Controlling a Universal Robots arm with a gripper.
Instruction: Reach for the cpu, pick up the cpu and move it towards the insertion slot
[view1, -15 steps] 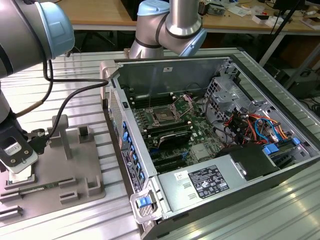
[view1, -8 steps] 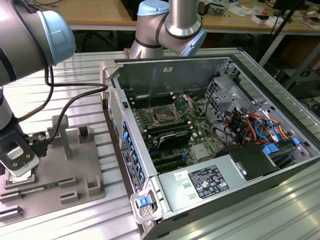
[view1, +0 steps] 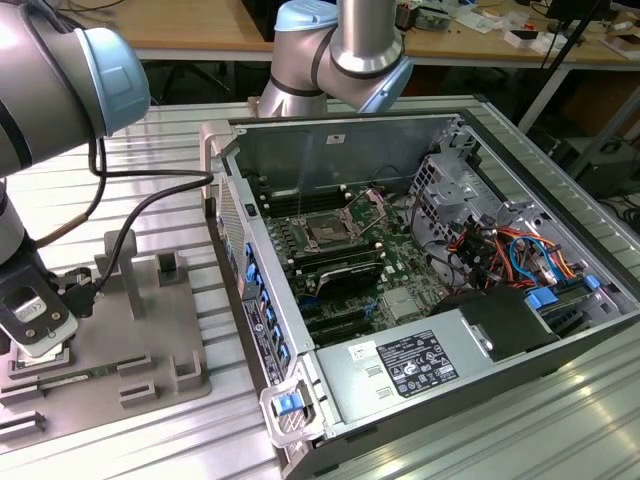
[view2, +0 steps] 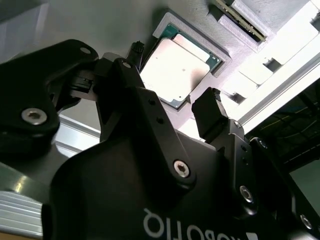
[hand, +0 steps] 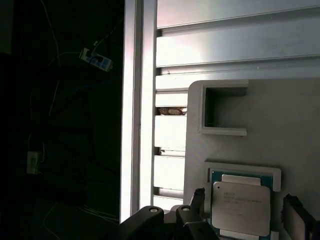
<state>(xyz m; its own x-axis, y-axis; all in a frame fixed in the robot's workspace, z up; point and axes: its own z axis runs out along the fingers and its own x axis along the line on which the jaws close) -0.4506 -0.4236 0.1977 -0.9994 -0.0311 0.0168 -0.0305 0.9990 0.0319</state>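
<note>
The cpu (view2: 175, 70) (hand: 241, 205) is a thin square chip with a shiny metal top. It lies flat in a square recess of the grey fixture plate (view1: 140, 340). My gripper (view2: 172, 80) (hand: 247, 207) is open, with one black finger (view2: 136, 50) on one side of the chip and the other finger (view2: 210, 107) on the opposite side. A small gap shows at each side. In the exterior view my gripper (view1: 38, 345) hangs low over the plate at the far left. The insertion slot (view1: 328, 230), dark-centred with a silver frame, sits on the green motherboard inside the open computer case.
The case's side wall (view1: 250, 290) stands between the fixture plate and the motherboard. Raised blocks (view1: 170, 265) rise from the plate. A black cable (view1: 150, 205) runs from my wrist. A second arm's joint (view1: 350, 50) hangs over the back of the case. The table edge (hand: 132, 100) lies close to the plate.
</note>
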